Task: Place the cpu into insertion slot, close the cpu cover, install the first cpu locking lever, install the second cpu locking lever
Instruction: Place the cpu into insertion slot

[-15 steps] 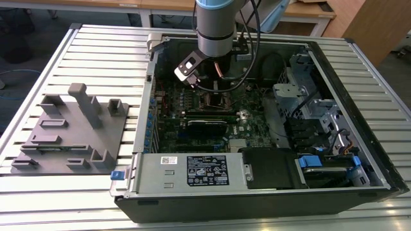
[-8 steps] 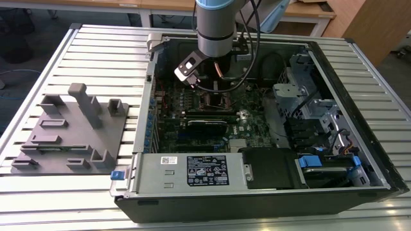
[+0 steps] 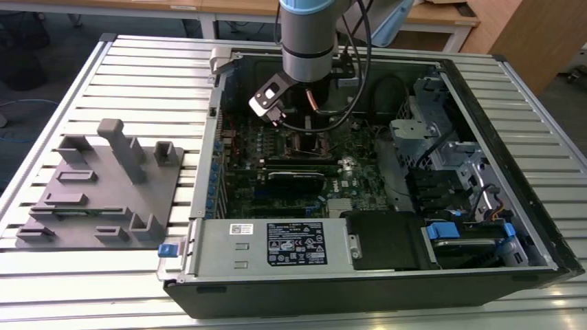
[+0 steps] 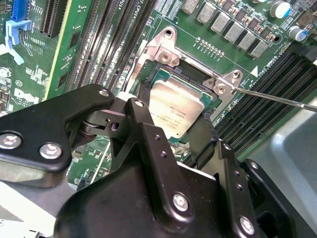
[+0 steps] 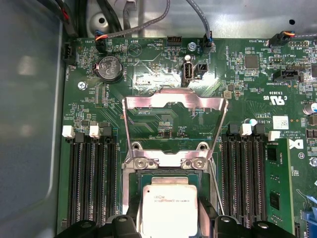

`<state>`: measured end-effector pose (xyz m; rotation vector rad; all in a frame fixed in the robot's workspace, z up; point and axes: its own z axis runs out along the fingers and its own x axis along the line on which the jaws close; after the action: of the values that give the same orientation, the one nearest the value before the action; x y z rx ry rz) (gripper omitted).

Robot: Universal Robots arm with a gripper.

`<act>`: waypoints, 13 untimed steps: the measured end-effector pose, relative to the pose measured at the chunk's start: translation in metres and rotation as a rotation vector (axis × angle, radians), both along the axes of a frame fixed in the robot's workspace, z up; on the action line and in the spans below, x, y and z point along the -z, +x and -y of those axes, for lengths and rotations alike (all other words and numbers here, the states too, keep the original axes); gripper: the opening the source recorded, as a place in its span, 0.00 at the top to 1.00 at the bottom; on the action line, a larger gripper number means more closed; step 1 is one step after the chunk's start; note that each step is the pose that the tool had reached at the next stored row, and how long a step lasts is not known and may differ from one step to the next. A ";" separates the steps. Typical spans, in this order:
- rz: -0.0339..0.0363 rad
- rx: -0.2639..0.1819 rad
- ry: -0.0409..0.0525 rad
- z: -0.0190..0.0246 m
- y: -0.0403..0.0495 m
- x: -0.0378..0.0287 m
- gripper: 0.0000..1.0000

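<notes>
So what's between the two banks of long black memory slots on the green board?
In the first wrist view, the square silver-rimmed insertion slot with the flat silver-grey cpu at it, and the silvery hinged cpu cover frame swung open.

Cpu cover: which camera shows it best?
The first wrist view: the cpu cover is swung open, whole frame facing the camera. The second wrist view catches its hinge end beside the cpu. The exterior view leaves it too small to tell.

**Reporter:** What did the arm (image 3: 310, 41) look like?

**Technician:** A silver-grey cylinder with a pale blue cap, black cables (image 3: 363, 69) trailing beside it. The gripper (image 4: 171, 119) was matt black, jointed links (silver screws (image 4: 180, 201) throughout).
</notes>
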<state>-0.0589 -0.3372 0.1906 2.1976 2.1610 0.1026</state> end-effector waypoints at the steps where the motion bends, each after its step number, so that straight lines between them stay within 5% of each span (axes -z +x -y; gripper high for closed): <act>1: -0.0001 0.000 -0.0002 0.0001 0.0000 0.0003 0.46; 13: 0.0001 0.000 0.0001 0.0000 0.0000 0.0020 0.46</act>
<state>-0.0589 -0.3372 0.1885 2.1976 2.1611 0.1028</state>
